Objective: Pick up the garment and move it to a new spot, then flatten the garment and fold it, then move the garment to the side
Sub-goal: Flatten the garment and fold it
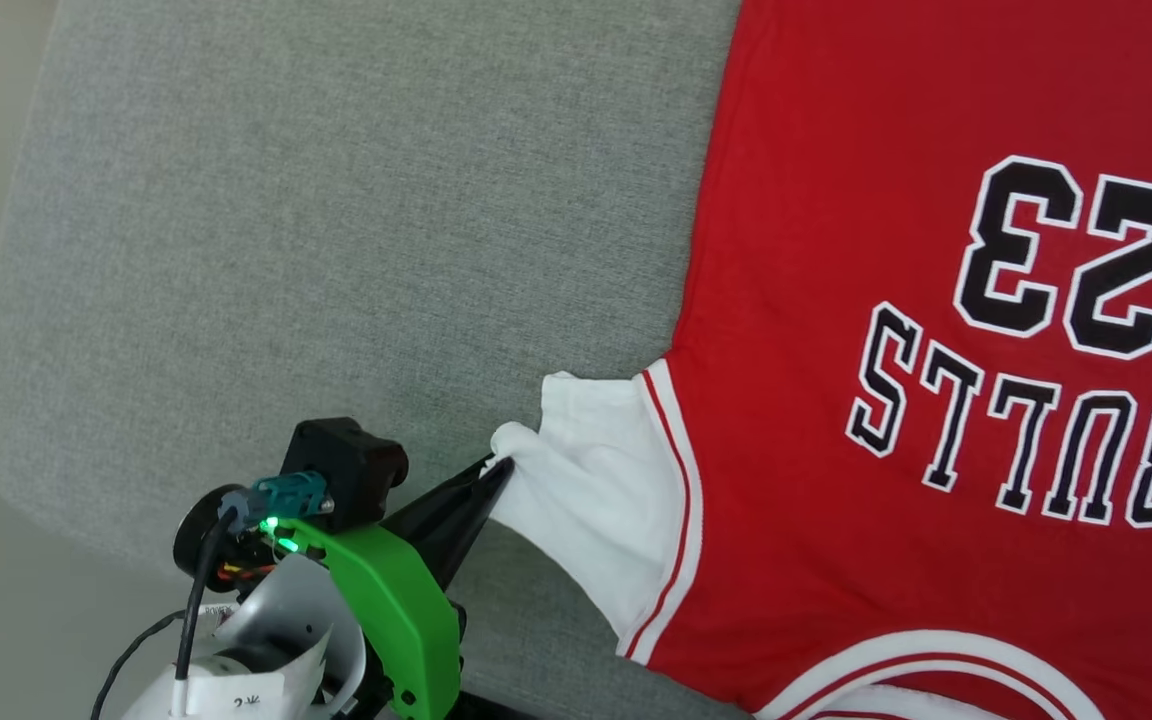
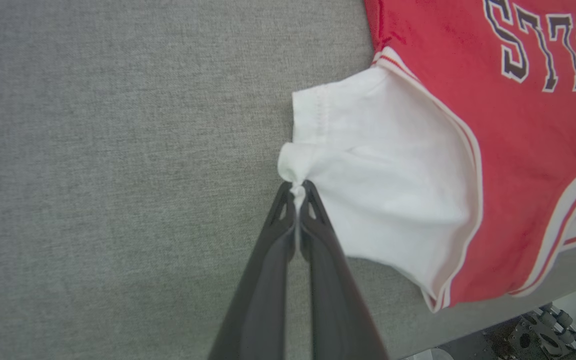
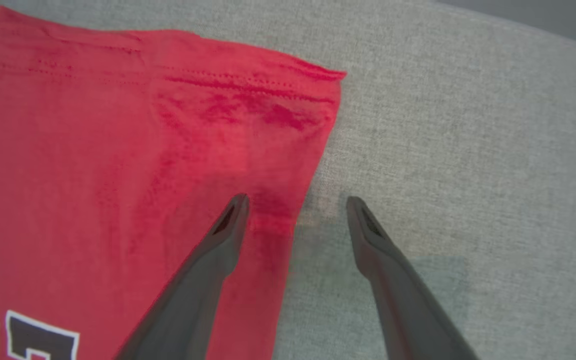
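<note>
The garment (image 1: 836,250) lies print-up and spread on the grey pad (image 1: 336,200). Its long axis runs from the collar at the pad's near edge to the hem toward the far edge. The white sleeve (image 1: 596,480) juts out crosswise toward the pad's left.

The left gripper (image 2: 297,189) is clamped tight on a small pinch of the sleeve's outer hem, and the cloth bunches at its tips. Its fingers reach in from the pad's near-left, so the sleeve lies straight ahead of them and the garment's body lies beyond.

The right gripper (image 3: 298,202) stands wide and holds nothing. It straddles the garment's other side edge up toward the pad's far edge, with one finger over red cloth and one over bare pad. Whether it touches either cannot be told.

The flattening probably turns on the left arm. A pull toward the pad's left, along the sleeve and across the long axis, would likely draw the sleeve flat.
</note>
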You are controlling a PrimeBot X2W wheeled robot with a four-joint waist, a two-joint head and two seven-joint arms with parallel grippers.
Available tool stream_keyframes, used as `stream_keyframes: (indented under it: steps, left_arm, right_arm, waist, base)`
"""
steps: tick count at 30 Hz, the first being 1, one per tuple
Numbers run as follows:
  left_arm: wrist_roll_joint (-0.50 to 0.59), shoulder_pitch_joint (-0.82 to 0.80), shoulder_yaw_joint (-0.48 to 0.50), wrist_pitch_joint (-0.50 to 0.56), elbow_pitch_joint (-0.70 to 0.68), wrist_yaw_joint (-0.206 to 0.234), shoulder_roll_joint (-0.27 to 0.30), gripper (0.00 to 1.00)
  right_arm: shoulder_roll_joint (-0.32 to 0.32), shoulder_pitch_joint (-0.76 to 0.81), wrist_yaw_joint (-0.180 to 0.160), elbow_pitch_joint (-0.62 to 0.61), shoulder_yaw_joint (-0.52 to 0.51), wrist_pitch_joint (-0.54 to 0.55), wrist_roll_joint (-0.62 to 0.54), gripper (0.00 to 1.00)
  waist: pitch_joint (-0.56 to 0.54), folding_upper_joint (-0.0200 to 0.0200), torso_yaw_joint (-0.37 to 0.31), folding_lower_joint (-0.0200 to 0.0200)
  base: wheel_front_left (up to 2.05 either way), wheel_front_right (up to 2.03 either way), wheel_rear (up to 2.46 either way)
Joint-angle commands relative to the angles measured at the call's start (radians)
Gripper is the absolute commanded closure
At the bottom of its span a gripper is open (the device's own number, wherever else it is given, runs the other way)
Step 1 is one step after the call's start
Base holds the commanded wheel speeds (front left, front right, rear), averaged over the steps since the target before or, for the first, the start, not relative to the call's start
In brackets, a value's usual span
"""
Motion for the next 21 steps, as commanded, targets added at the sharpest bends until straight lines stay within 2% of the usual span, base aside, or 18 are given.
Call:
stream_keyframes:
  steps: [1,9,10,11,12,13,21]
  left_arm:
    - [0.0,-0.021,-0.001,-0.009,0.004,-0.007,-0.006,1.0]
    - [0.005,-0.036,-0.011,-0.032,0.025,-0.014,-0.022,1.0]
    - [0.005,-0.037,-0.013,-0.034,0.028,-0.015,-0.024,1.0]
    - [0.004,-0.037,-0.014,-0.035,0.03,-0.015,-0.025,1.0]
    - [0.004,-0.037,-0.015,-0.035,0.031,-0.015,-0.026,1.0]
    - [0.004,-0.039,-0.017,-0.038,0.036,-0.015,-0.027,1.0]
    - [0.011,-0.044,-0.012,-0.038,0.044,-0.011,-0.016,1.0]
  right_arm:
    - [0.001,-0.024,-0.008,0.019,0.006,-0.012,-0.011,0.0]
    - [-0.013,-0.041,-0.008,0.098,0.093,-0.028,-0.017,0.0]
    - [-0.014,-0.037,-0.008,0.111,0.1,-0.023,-0.011,0.08]
    - [-0.016,-0.034,-0.008,0.118,0.108,-0.017,-0.008,0.53]
    - [-0.019,-0.031,-0.008,0.123,0.117,-0.014,-0.005,0.87]
    - [-0.026,-0.023,-0.008,0.138,0.127,-0.015,0.008,1.0]
    - [-0.039,-0.005,-0.008,0.172,0.141,-0.056,0.019,1.0]
  waist:
    - [0.053,0.0,0.056,-0.0002]
    - [0.062,0.0,0.072,-0.0002]
    - [0.061,0.0,0.073,-0.0002]
    - [0.06,0.0,0.074,-0.0002]
    - [0.06,0.0,0.074,-0.0002]
    - [0.056,0.0,0.074,-0.0002]
    - [0.025,0.0,0.053,-0.0002]
  base:
    - [0.0,0.0,0.0]
    - [0.0,0.0,0.0]
    - [0.0,0.0,0.0]
    - [0.0,0.0,0.0]
    - [0.0,0.0,0.0]
    - [0.0,0.0,0.0]
    - [0.0,0.0,0.0]
